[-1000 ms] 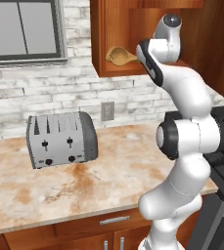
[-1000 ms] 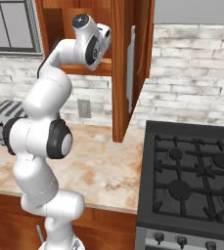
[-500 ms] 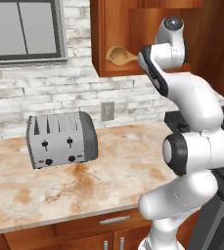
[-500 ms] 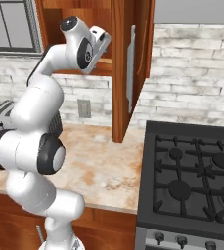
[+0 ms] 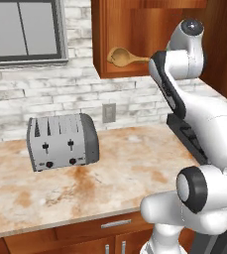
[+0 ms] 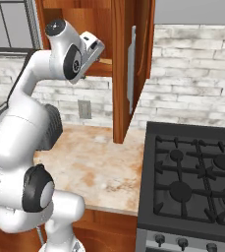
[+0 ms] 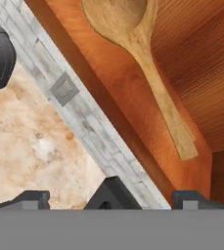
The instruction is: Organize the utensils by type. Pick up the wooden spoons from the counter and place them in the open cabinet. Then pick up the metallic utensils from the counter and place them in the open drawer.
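Observation:
A wooden spoon (image 5: 122, 57) lies on the floor of the open cabinet (image 5: 135, 30), its round bowl near the cabinet's left wall. In the hand view the spoon (image 7: 147, 58) rests alone on the cabinet's wood (image 7: 201, 73), apart from my fingers. My gripper (image 7: 111, 197) is open and holds nothing, just outside the cabinet's front edge. In the right base view my hand (image 6: 92, 47) hangs in front of the cabinet opening (image 6: 92, 15). The counter (image 5: 125, 168) lies below. The metallic utensils are out of view.
A grey toaster (image 5: 63, 141) stands on the counter at the left, under a window. The cabinet's open door (image 6: 128, 69) hangs right of my hand. A black gas stove (image 6: 192, 172) borders the counter on the right. A wall outlet (image 5: 108, 112) sits in the brick backsplash.
My hand has drawn back and down from the cabinet, and the arm's elbow has swung lower. The wooden spoon stays where it lay. The gripper stays open.

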